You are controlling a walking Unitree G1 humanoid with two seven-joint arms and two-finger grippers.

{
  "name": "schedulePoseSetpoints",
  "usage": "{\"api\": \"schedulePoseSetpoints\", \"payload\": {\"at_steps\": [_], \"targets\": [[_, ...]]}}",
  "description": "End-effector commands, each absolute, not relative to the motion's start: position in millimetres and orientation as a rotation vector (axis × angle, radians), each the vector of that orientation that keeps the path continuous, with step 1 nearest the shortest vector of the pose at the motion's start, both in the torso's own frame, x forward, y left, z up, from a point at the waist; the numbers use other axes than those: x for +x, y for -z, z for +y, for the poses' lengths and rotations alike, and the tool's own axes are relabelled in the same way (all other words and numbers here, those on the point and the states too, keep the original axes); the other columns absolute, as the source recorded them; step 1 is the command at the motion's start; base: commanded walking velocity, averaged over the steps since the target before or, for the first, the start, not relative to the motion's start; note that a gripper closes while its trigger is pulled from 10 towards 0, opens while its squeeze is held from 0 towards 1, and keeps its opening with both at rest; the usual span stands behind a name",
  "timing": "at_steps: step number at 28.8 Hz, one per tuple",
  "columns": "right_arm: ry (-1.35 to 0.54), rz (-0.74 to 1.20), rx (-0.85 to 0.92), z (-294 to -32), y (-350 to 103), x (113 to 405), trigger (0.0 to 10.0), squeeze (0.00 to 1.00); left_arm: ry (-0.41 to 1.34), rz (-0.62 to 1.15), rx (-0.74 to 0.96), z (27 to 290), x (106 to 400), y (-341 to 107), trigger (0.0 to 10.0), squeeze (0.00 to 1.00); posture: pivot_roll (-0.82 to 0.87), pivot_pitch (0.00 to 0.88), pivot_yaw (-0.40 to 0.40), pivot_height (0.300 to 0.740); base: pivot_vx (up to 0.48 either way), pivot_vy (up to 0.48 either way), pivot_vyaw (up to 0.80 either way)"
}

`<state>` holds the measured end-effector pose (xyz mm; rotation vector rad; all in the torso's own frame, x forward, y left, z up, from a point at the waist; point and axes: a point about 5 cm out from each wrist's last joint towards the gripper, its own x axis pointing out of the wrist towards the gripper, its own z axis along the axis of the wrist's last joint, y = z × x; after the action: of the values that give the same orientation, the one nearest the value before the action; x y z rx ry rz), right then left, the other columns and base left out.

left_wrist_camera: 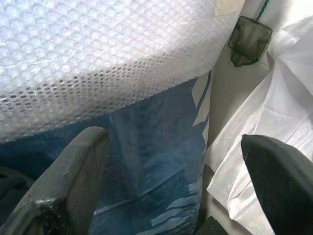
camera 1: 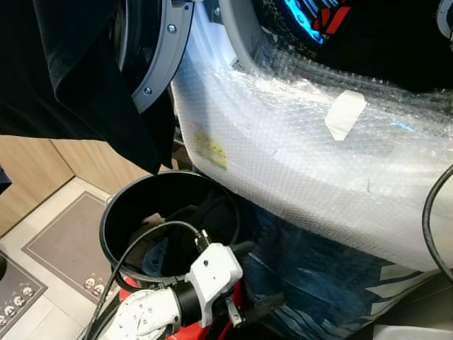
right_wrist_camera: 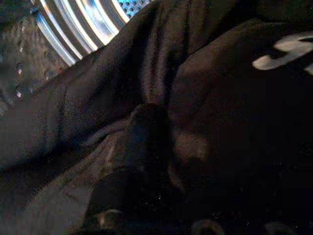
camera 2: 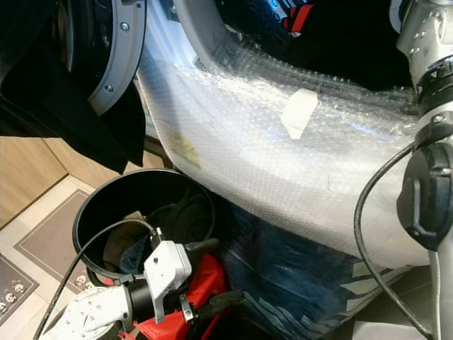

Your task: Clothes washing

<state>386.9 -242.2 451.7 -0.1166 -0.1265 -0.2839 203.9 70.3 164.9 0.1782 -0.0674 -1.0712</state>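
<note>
left eye view: the white front-loading washing machine wrapped in clear bubble wrap (camera 1: pixel 304 163) takes up most of the scene, with its grey-rimmed round door (camera 1: pixel 159 57) swung open at the upper left. a black t-shirt with a red print (camera 1: pixel 333 28) is draped across the drum opening at the top, and another piece of black cloth (camera 1: pixel 78 71) hangs in front of the door. below the door stands a round black laundry basket (camera 1: pixel 113 212) with dark clothes still lying in its bottom, on the tiled floor (camera 1: pixel 49 219).

the right hand (right_wrist_camera: pixel 146 142) is seen in the right wrist view pressed into dark fabric close to the ribbed steel drum; one finger is made out, but whether anything is gripped cannot be told. the left hand (camera 1: pixel 248 283) is held low beside the basket, its fingers (left_wrist_camera: pixel 68 181) spread wide apart and holding nothing.

the step appears to be loading the garment into the drum. it would be done well if the cloth is pushed fully past the door seal, so that no hem is left trailing over the rim, before the hand is drawn out.
</note>
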Motion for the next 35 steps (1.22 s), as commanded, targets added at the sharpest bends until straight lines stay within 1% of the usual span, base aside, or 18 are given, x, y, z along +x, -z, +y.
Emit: {"api": "schedulePoseSetpoints", "payload": {"at_steps": [1,7,10,13,17,20,24,26,27,28,29,35], "targets": [[0.289,-0.166,-0.138,-245,-468,379,10.0,1.00,1.073,-0.063,0.187,71,203,-165,10.0,0.00,-0.09,0.176,-0.015,0.740,0.000,0.000,0.00],[0.231,-0.100,-0.199,-245,-463,378,10.0,1.00,1.080,-0.068,0.193,71,206,-166,10.0,0.00,-0.10,0.171,-0.003,0.740,0.000,0.000,0.00],[0.252,-0.111,-0.190,-255,-463,374,10.0,1.00,1.083,-0.071,0.199,71,207,-166,10.0,0.00,-0.10,0.167,-0.002,0.740,0.000,0.000,0.00],[0.255,-0.114,-0.159,-258,-460,373,10.0,1.00,1.085,-0.074,0.202,70,207,-166,10.0,0.00,-0.10,0.165,-0.003,0.740,0.000,0.000,0.00],[0.230,-0.106,-0.120,-257,-454,370,10.0,1.00,1.087,-0.076,0.206,69,207,-166,10.0,0.00,-0.10,0.159,-0.003,0.740,0.000,0.000,0.00],[0.183,-0.117,-0.119,-251,-449,362,10.0,1.00,1.088,-0.079,0.211,69,208,-166,10.0,0.00,-0.10,0.153,-0.004,0.740,0.000,0.000,0.00],[0.165,-0.133,-0.107,-249,-447,356,10.0,1.00,1.087,-0.081,0.212,68,208,-166,10.0,0.00,-0.10,0.150,-0.005,0.740,0.000,0.000,0.00],[0.132,-0.155,-0.100,-248,-447,349,10.0,1.00,1.087,-0.083,0.210,68,208,-166,10.0,0.00,-0.10,0.144,-0.003,0.740,0.000,0.000,0.00],[0.099,-0.180,-0.084,-246,-447,341,10.0,0.87,1.090,-0.084,0.209,67,208,-166,10.0,0.00,-0.10,0.139,-0.002,0.740,0.000,0.000,0.00],[0.099,-0.180,-0.084,-246,-447,341,10.0,0.87,1.090,-0.084,0.209,67,208,-166,10.0,0.00,-0.10,0.139,-0.002,0.740,0.000,0.000,0.00],[0.091,-0.202,-0.081,-247,-447,334,10.0,0.00,1.093,-0.084,0.211,67,208,-165,10.0,0.00,-0.10,0.138,-0.002,0.740,0.000,0.000,0.00],[0.051,-0.260,-0.076,-242,-444,312,10.0,0.00,1.101,-0.090,0.215,66,209,-166,10.0,0.00,-0.11,0.127,0.005,0.740,0.000,0.000,0.00]]}}
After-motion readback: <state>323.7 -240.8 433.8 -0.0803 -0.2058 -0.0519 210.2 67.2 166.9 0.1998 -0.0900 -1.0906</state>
